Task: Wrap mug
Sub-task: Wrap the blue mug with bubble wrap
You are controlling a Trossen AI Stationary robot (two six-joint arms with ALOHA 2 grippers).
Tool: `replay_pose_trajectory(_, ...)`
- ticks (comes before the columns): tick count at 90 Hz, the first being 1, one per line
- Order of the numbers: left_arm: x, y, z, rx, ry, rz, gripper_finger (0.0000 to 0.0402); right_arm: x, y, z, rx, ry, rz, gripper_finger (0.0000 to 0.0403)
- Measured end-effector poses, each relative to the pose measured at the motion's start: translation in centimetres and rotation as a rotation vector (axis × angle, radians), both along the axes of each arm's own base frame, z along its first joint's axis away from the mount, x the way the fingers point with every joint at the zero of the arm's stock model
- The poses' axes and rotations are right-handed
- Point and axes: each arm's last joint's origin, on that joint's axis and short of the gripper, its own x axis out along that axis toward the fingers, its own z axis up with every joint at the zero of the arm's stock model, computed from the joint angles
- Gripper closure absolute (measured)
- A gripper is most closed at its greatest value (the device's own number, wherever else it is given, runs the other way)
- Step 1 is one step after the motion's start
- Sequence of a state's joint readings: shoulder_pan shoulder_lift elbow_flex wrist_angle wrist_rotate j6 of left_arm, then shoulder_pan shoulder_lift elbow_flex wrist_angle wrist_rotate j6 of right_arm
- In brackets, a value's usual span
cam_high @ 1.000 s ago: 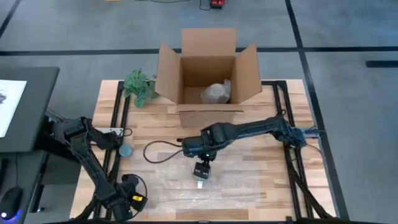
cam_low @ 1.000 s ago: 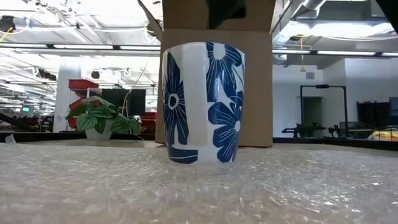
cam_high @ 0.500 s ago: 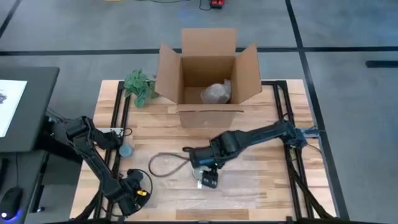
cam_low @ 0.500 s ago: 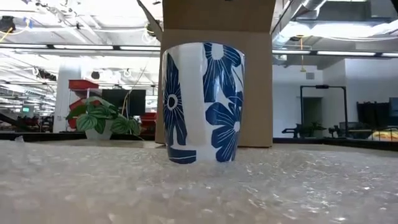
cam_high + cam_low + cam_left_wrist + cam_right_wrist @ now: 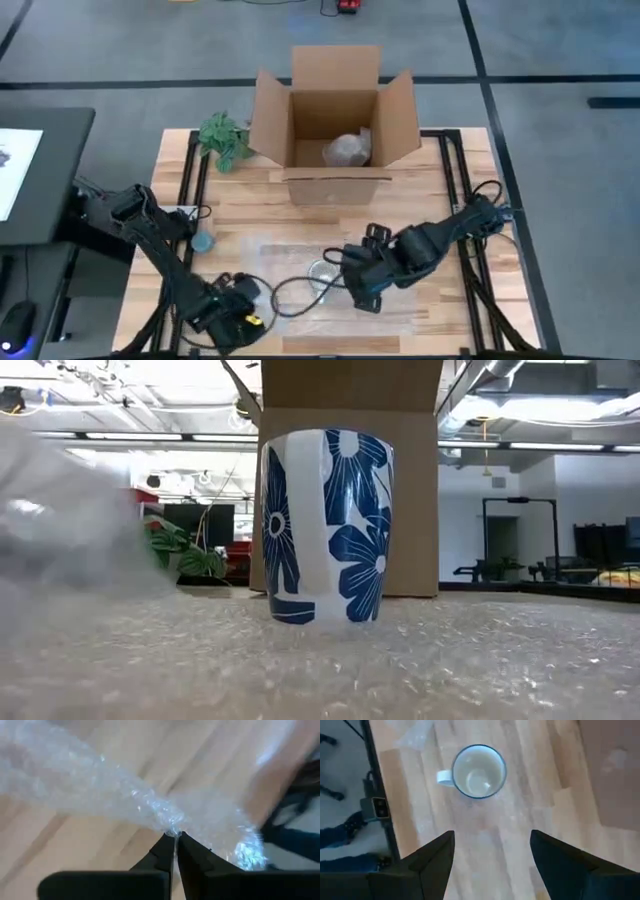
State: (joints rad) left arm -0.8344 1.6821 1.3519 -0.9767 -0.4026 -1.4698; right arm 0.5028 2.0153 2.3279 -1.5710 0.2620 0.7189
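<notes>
I see the mug (image 5: 328, 525) as white with big dark-blue flower prints, its inside a pale cream. The bubble wrap (image 5: 300, 665) under it looks clear and silvery over my light wood counter (image 5: 250, 210). The box (image 5: 335, 110) is plain brown cardboard, and the plant (image 5: 224, 138) is green.

No readable text, labels, brands or numbers on anything in view.

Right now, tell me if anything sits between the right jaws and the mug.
Nothing visible does. The right gripper, open, looks straight at the mug over bare bubble wrap. The left gripper pinches a wrap edge off to the side.
</notes>
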Motion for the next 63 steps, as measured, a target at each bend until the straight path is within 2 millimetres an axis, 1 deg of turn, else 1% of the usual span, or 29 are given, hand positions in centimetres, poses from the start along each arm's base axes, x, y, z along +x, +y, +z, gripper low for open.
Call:
replay_pose_trajectory(11, 3.3, 2.1, 2.9, 0.073, -0.084, -0.057, 0.0401, -0.5, 1.0, 0.0, 0.012, -0.016, -0.049, 0.0155)
replay_pose_trajectory(21, 5.9, 4.5, 5.4, 0.164, -0.163, -0.104, 0.0401, -1.3, 2.4, 0.0, 0.019, -0.035, -0.072, 0.0155)
replay_pose_trajectory(30, 8.1, 6.2, 6.9, 0.203, -0.251, -0.161, 0.0402, -2.1, 3.5, 0.1, 0.05, -0.057, -0.137, 0.0155)
replay_pose_trajectory(41, 10.6, 7.3, 8.7, 0.218, -0.424, -0.272, 0.0402, -3.1, 4.8, 0.2, 0.096, -0.087, -0.236, 0.0155)
replay_pose_trajectory(47, 11.6, 7.7, 9.2, 0.209, -0.493, -0.328, 0.0402, -3.7, 5.5, 0.3, 0.117, -0.098, -0.269, 0.0155)
replay_pose_trajectory(53, 12.1, 8.0, 9.3, 0.199, -0.52, -0.37, 0.0402, -4.4, 6.1, 0.4, 0.139, -0.109, -0.293, 0.0155)
replay_pose_trajectory(63, 13.1, 8.3, 8.5, 0.207, -0.517, -0.403, 0.0402, -5.3, 6.9, 0.7, 0.163, -0.138, -0.332, 0.0155)
